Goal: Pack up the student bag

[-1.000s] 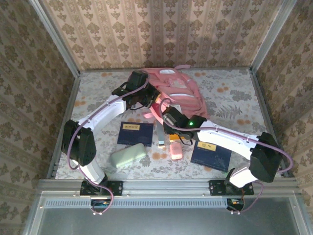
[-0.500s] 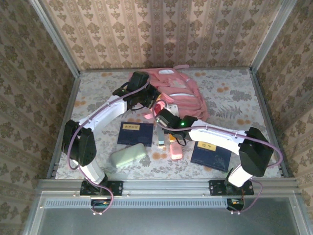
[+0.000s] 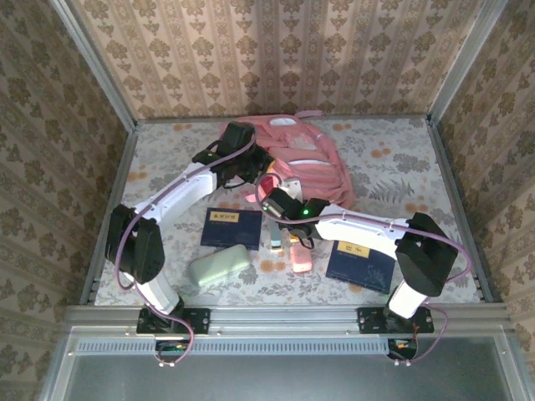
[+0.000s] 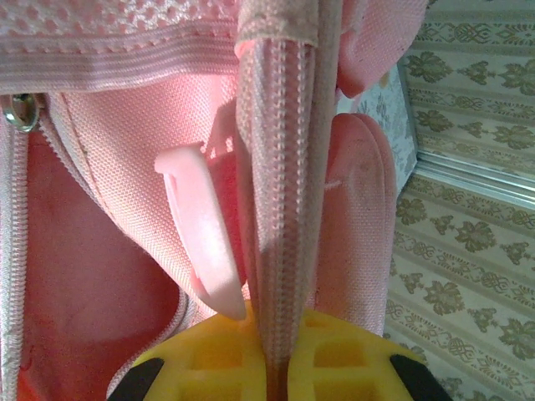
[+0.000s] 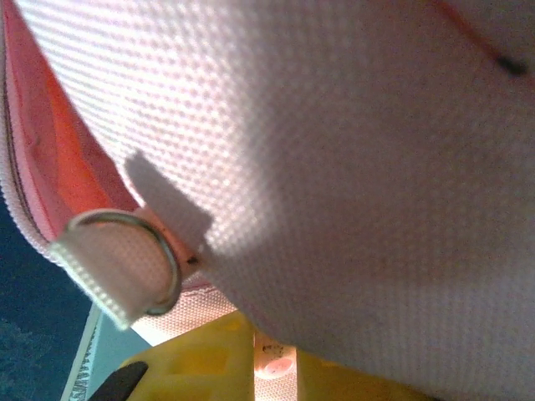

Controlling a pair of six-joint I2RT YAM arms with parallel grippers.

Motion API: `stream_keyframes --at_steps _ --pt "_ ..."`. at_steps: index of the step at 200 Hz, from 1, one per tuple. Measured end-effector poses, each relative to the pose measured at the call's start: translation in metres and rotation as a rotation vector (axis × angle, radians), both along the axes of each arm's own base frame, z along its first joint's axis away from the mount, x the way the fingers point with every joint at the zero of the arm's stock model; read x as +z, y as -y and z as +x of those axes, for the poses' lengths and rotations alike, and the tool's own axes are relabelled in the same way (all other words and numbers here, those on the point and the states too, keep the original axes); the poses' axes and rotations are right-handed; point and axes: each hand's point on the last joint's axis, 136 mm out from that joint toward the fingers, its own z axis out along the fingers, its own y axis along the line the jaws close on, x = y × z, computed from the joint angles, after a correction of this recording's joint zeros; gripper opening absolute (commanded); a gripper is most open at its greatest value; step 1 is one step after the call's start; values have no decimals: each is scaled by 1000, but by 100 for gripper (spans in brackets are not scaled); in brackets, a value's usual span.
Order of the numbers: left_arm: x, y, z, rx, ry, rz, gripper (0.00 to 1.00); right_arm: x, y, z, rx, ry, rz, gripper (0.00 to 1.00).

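Observation:
The student bag [image 3: 308,159], a large pink backpack, lies at the back middle of the table. My left gripper [image 3: 252,170] is at its left edge. In the left wrist view the gripper [image 4: 280,336] is shut on the bag's pink zip edge [image 4: 284,192], and a pale pink plastic buckle [image 4: 201,242] hangs beside it. My right gripper [image 3: 272,200] is at the bag's near-left corner. In the right wrist view pink bag fabric [image 5: 351,159] drapes over the yellow fingers [image 5: 201,359], and the gripper [image 5: 272,355] stands nearly together on that fabric. A metal ring [image 5: 167,259] with a strap loop hangs to the left.
In front of the bag lie two dark blue books [image 3: 231,226] [image 3: 361,261], a pale green pencil case [image 3: 218,265], a pink case [image 3: 301,257] and a long narrow strip [image 3: 275,231]. Metal rails [image 3: 117,192] edge the table, and patterned walls surround it.
The right gripper has moved left and down to the bag's near-left corner, and its jaws have closed in. The left gripper has kept its hold and place.

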Motion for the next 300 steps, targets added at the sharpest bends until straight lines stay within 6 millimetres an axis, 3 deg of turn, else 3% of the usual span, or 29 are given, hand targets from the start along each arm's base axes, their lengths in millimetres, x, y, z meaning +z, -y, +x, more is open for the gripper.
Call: stream_keyframes --at_steps 90,192,249,300 --pt "2 -21 9 -29 16 -5 0 33 27 -1 -4 54 174 1" --pt "0 -33 8 -143 70 67 0 36 37 -6 107 -27 278 0" --pt "-6 -57 13 -159 70 124 0 28 38 -23 210 -120 259 3" --pt "-3 -57 14 -169 82 131 0 28 32 -25 258 -154 284 0"
